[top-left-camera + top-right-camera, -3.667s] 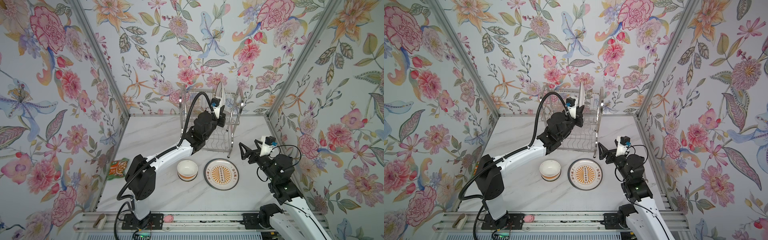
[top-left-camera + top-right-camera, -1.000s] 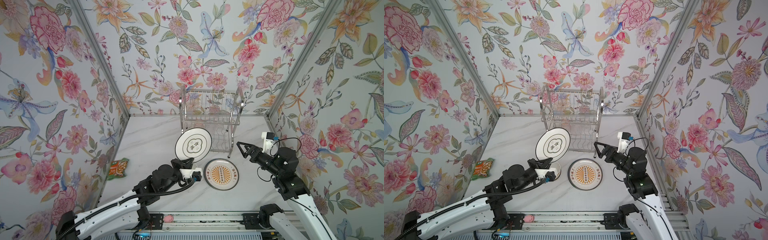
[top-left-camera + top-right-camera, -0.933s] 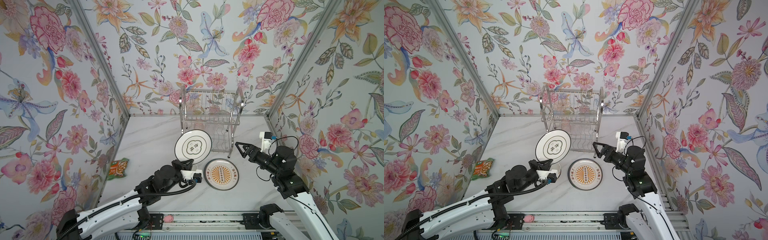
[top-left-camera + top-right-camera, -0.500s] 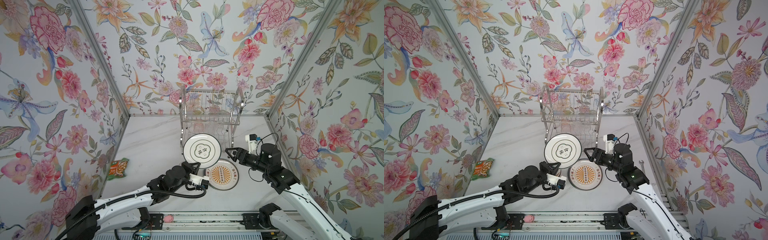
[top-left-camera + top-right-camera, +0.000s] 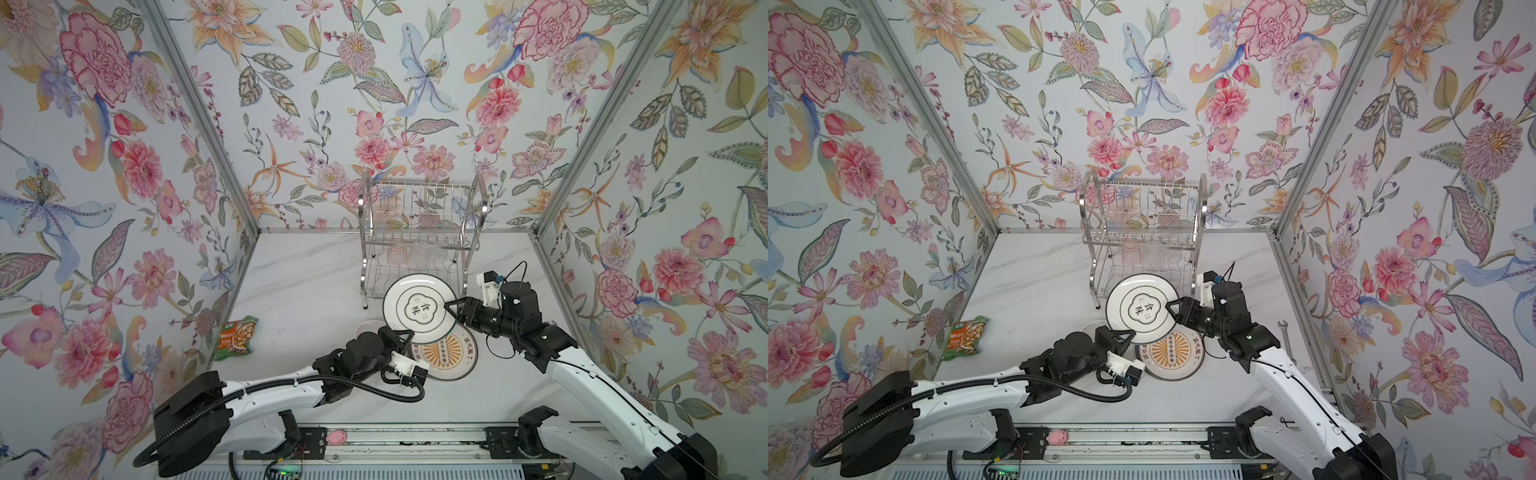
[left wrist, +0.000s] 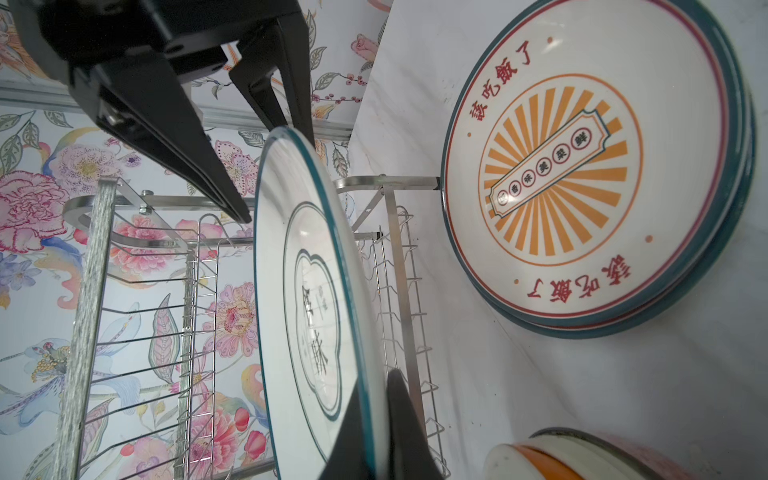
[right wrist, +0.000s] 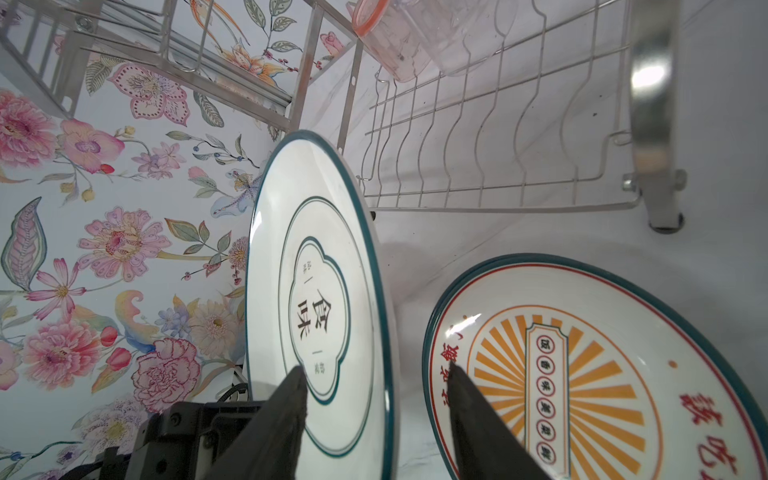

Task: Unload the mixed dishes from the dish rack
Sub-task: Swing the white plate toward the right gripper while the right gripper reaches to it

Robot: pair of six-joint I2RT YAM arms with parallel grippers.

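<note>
A white dark-rimmed plate printed with characters is held tilted, face up, in the air in front of the dish rack. My left gripper is shut on its near rim. From the right, my right gripper straddles the opposite rim, open, one finger over the face and one clear of the back. The orange sunburst plate lies flat on the table below. Pink and clear tumblers sit on the rack's lower shelf. Stacked bowls stand beside my left wrist.
A green-orange food packet lies by the left wall. A steel wrench lies by the right wall. Floral walls close in three sides. The rack's feet stand just behind the held plate.
My left arm carried the plate down from the rack, over the sunburst plate. My right gripper moved in to the plate's rim and its jaws narrowed around it.
</note>
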